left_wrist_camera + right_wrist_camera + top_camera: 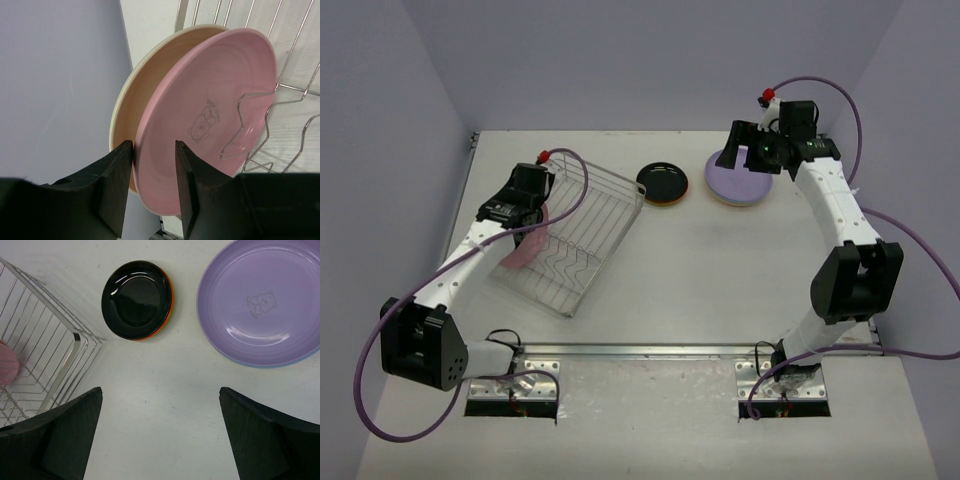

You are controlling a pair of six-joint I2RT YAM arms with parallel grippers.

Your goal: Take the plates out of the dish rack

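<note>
While the right claw [160, 392] hangs wide above the table [720, 280], the left claw [154, 145] straddles the pink plate [220, 85] in the dish rack [582, 255]; whether it grips, I can't tell.

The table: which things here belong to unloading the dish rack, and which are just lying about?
Belong: dish rack, pink plate and cream plate in it, black plate, lavender plate, left gripper around the pink one.
Lying about: purple cables, metal rail.

pink plate [220, 100], black plate [137, 297], lavender plate [260, 305]
</note>
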